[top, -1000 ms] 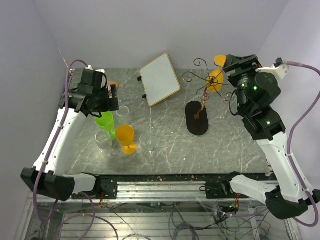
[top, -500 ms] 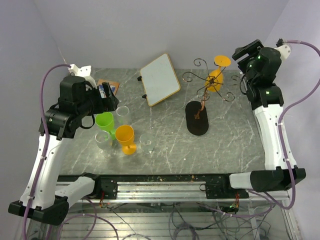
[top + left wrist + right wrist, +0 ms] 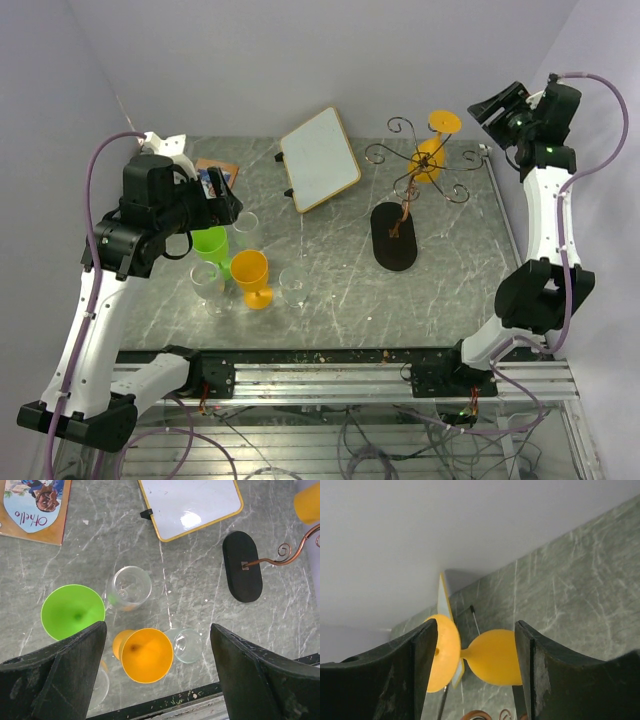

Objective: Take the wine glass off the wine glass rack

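both fingers (image 3: pixel 385 680) of the right claw (image 3: pixel 476 625) are spread wide with nothing held, and the orange wine glass (image 3: pixel 492 657) is framed in the gap between them, not yet touched. from above, this glass (image 3: pixel 432 158) is seen hung upside down, foot uppermost, on a far arm of the wine glass rack (image 3: pixel 404 205), which stands on its black base (image 3: pixel 393 238) at the far right of the table (image 3: pixel 450 290), with the claw (image 3: pixel 492 108) just to the right of it. several faults can be foreseen. if the fingers are closed too low or too far in, a wire curl could be caught along with the glass. if the glass is drawn sideways before its foot is freed from the curl, the light rack would likely be dragged or tipped. a smooth round bowl may also be squeezed out of the grip and dropped. the left claw (image 3: pixel 157 627), likewise wide open and empty, is held over the cups at the near left, well apart from the rack.
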{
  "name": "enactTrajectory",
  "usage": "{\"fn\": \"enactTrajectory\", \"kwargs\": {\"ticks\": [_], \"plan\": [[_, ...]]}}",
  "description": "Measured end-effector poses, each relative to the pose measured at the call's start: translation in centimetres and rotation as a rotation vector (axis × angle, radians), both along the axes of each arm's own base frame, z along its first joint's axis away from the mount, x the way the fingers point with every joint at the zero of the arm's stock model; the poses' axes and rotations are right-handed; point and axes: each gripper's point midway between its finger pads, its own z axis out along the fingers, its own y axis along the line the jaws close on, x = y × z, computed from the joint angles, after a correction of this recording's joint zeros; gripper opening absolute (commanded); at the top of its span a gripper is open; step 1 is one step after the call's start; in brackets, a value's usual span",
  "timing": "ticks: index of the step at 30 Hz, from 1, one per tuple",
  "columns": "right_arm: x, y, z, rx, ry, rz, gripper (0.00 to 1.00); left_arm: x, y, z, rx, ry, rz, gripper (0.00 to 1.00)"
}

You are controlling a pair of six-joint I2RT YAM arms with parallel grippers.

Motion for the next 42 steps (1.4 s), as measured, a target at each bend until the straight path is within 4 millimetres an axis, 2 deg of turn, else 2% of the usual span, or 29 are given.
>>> {"fn": "enactTrajectory", "kwargs": {"ticks": [3,10,14,18,26,36,42], "plan": [[0.3,0.4,-1.4,0.038,0.028,0.082,0.56,0.1,-0.1,0.1,-0.007,-0.005,-0.004,0.95],[-0.3,3.1,-1.1,0.088,0.005,0.267,0.54,0.2,-0.7,0.4,-0.028,-0.016,-0.024,0.95],[-0.1,3.9,-2.0,0.116,0.022,0.329,0.51,0.3,-0.8,0.3,-0.034,-0.012,-0.031,0.95],[-0.1,4.4,-2.5,0.132,0.034,0.359,0.46,0.3,-1.0,0.2,-0.037,-0.009,-0.037,0.95],[-0.4,4.8,-2.2,0.143,0.023,0.390,0.41,0.3,-1.3,0.3,-0.047,-0.006,-0.049,0.95],[-0.1,5.1,-2.3,0.181,0.026,0.404,0.28,0.2,-1.6,0.4,-0.065,-0.006,-0.059,0.95],[0.0,5.3,-2.0,0.205,0.019,0.409,0.16,0.2,-1.6,0.4,-0.068,-0.004,-0.059,0.95]]}}
